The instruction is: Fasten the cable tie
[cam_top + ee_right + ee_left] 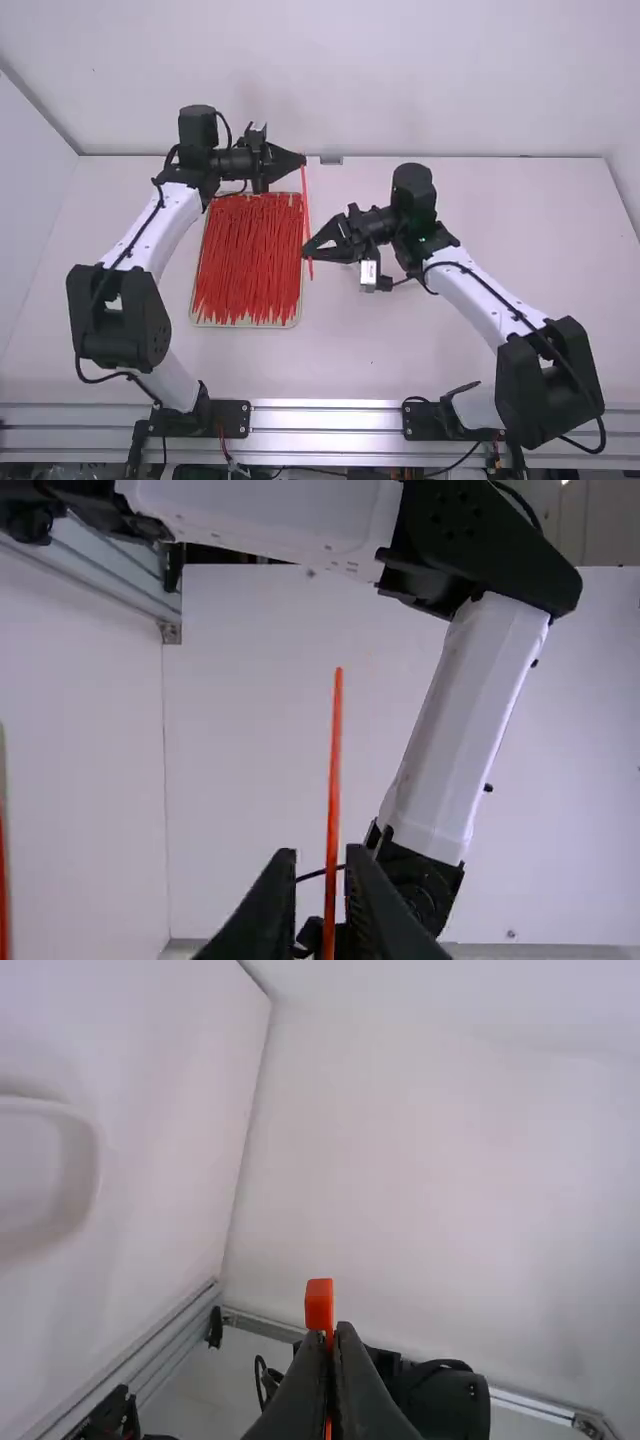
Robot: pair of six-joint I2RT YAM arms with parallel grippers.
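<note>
Red and thin, one cable tie point(306, 215) runs along the right edge of the tray point(245, 324) of loose ties point(250, 255), left of the middle of the table point(500, 200) in the high view. The left gripper point(298, 159) is at its far end and the right gripper point(308, 246) near its near end.

Left wrist view: the left gripper point(330, 1332) has its jaws pressed together on the tie, with the square head point(319, 1305) poking past their tips.

Right wrist view: the right gripper point(320, 852) has its jaws narrowly apart, and the strap point(336, 760) runs between them with no clear contact.
</note>
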